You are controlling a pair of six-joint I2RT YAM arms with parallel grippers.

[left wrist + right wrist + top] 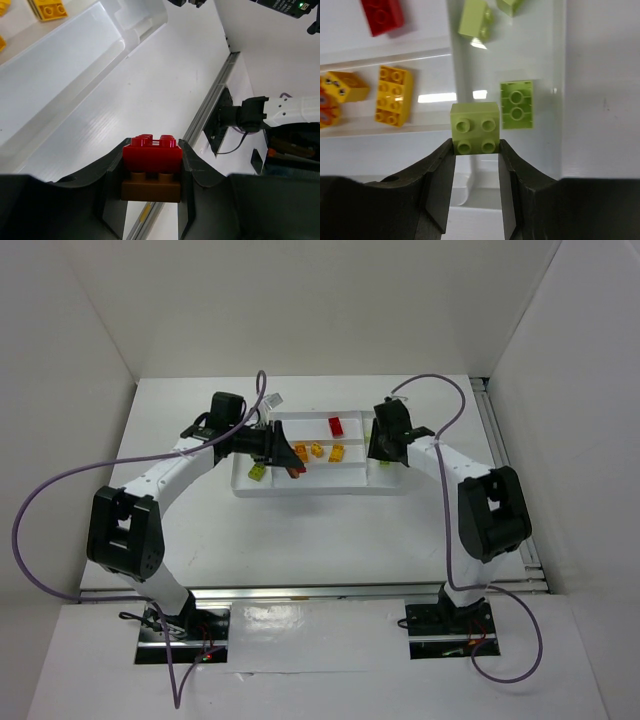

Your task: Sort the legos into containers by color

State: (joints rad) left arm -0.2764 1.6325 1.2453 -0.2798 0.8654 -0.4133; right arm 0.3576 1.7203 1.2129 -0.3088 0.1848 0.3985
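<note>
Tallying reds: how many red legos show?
2: loose red brick in the tray; stacked red brick atop the orange-brown brick in the left gripper. Others may be hidden.

Left arm (170,472) and right arm (442,453) at tray (320,490) ends; near table (320,540) open.

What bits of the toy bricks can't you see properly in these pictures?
Top view: the right pincer blocks the lime brick it grips; studs are too small to count.
Left wrist view: the left pincer covers the sides of the stacked block; a yellow brick is cut by the top edge.
Right wrist view: orange bricks are cut by the left edge, a red brick by the top.
</note>
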